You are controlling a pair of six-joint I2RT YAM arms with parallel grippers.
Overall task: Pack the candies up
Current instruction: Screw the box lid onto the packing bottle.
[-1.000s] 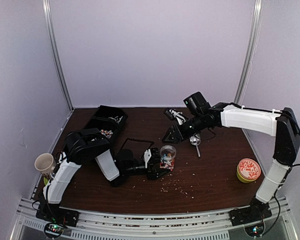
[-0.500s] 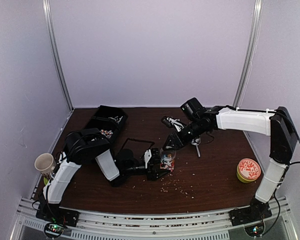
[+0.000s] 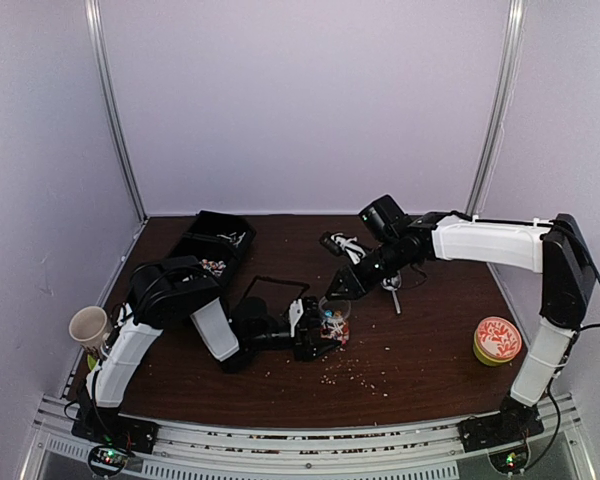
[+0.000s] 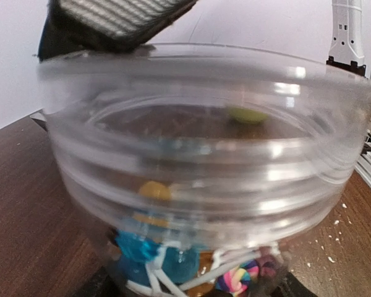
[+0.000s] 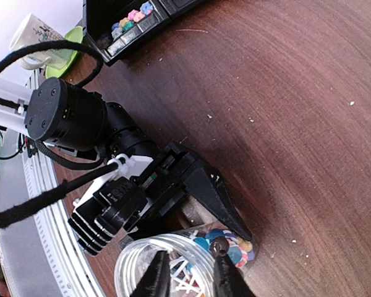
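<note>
Pale crumbs (image 3: 352, 376) scatter the brown table (image 3: 430, 370) nearest the bases. Just beyond, a clear plastic jar (image 4: 204, 154) stands mid-table, with the left gripper (image 3: 322, 333) clamped around its lower body. Candies (image 4: 173, 263) fill the jar to about half or more: blue, multicoloured, white sticks. Right gripper (image 5: 191, 255) hangs at the jar mouth, jaws a narrow gap apart, nothing visible between them. Farther back-left, a black tray (image 3: 195, 240) holds more candies. Risks, judged: the fingertips sit close to the rim, so a careless descent or exit could knock the jar askew in its low grip. Tiny pieces may bounce out onto the table.
</note>
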